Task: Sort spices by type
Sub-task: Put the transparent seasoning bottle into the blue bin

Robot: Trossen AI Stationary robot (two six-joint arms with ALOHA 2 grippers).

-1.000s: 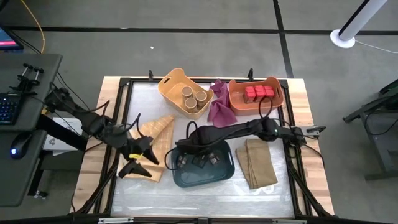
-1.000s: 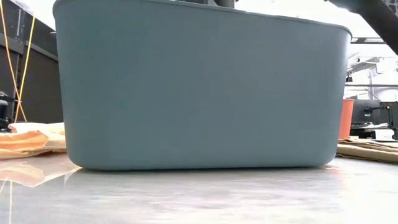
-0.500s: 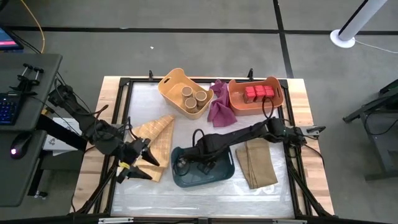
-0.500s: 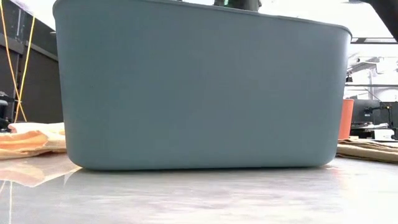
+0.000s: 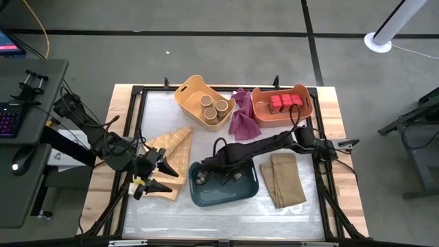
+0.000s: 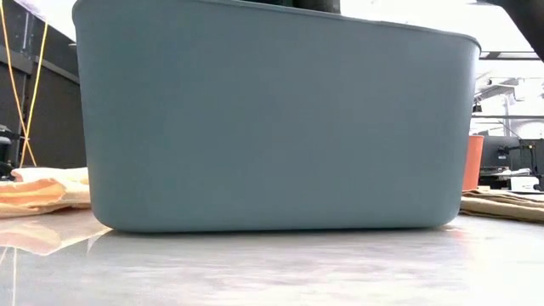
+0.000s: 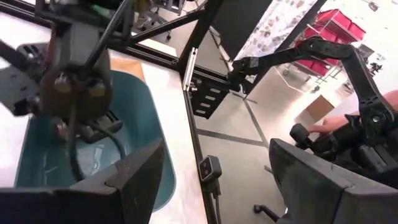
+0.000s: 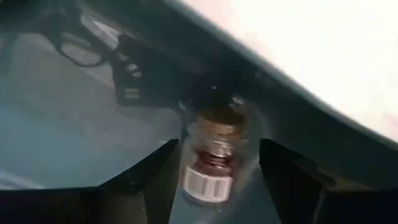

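The bench (image 5: 329, 110) is a wood-edged top with a pale sheet over it, standing on grey floor. At its left edge my left gripper (image 5: 156, 175) waits over a folded tan cloth (image 5: 175, 147), jaws spread and empty.

The sorting looks nearly finished. Three tan cylinders (image 5: 214, 106) stand in the yellow bin (image 5: 185, 89) at the back, with the magenta cloth (image 5: 241, 120) crumpled beside it. In front, my right gripper (image 5: 206, 175) reaches down into the teal bin (image 5: 250, 189), jaws parted on either side of a tiny jar (image 8: 208, 158) lying on its side, not yet pinching it. Further right, the red tins (image 5: 285, 103) sit together in the orange bin (image 5: 305, 113).

What I can't settle: my arm covers the back part of the teal bin from above, and from bench level its wall (image 6: 272, 119) hides everything inside, so the jar count there is unknown.
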